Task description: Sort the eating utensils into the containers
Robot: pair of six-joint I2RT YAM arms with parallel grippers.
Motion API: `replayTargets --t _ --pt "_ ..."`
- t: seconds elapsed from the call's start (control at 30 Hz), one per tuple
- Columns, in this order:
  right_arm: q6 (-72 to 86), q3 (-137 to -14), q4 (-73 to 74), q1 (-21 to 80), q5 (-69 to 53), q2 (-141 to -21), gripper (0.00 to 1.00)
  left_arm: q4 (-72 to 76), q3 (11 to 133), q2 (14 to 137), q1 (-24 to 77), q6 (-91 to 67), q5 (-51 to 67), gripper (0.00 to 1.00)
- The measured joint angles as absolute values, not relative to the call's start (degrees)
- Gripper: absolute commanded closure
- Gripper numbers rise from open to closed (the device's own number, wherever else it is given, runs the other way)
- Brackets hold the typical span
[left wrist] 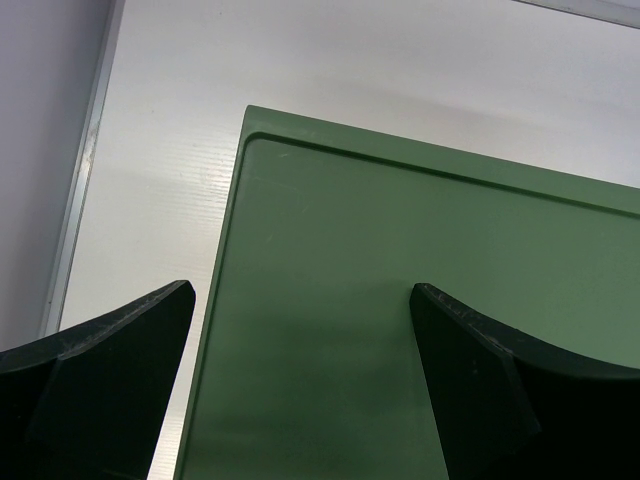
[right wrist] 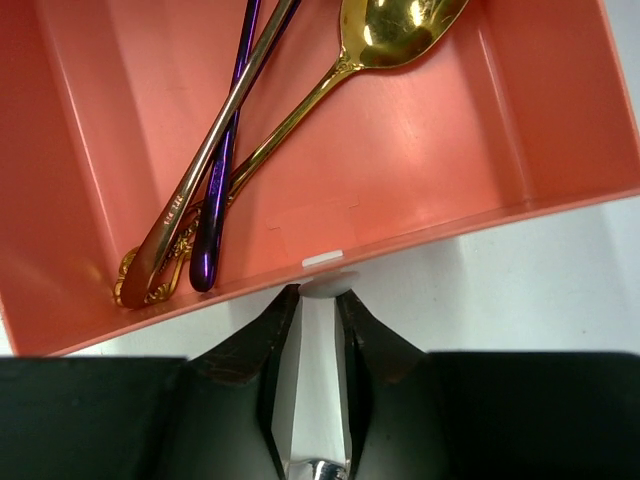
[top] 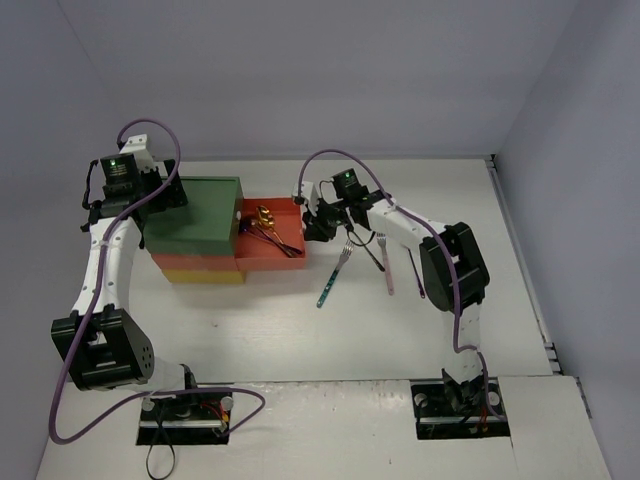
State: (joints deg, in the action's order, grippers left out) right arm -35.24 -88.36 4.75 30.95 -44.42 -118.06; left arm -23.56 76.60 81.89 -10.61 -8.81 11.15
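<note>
Right gripper (right wrist: 317, 296) of mine has its fingers drawn almost together, pinching something or nothing I cannot tell, right at the six o'clock wall of the orange-red drawer (right wrist: 430, 140) holding the gold spoon (right wrist: 390, 30); pushing off-centre could skew and jam it.

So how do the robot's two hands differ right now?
The left hand is wide open and empty above the green top. The right hand is closing on the small pale knob at the orange drawer edge. Both have two black fingers.
</note>
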Motion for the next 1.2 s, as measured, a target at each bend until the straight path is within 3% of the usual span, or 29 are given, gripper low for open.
replayTargets --t 1.2 --pt "-29.83 -104.71 4.31 41.11 -40.29 -123.62 0.89 -22.40 76.27 82.46 -10.63 -11.16 13.10 0.13"
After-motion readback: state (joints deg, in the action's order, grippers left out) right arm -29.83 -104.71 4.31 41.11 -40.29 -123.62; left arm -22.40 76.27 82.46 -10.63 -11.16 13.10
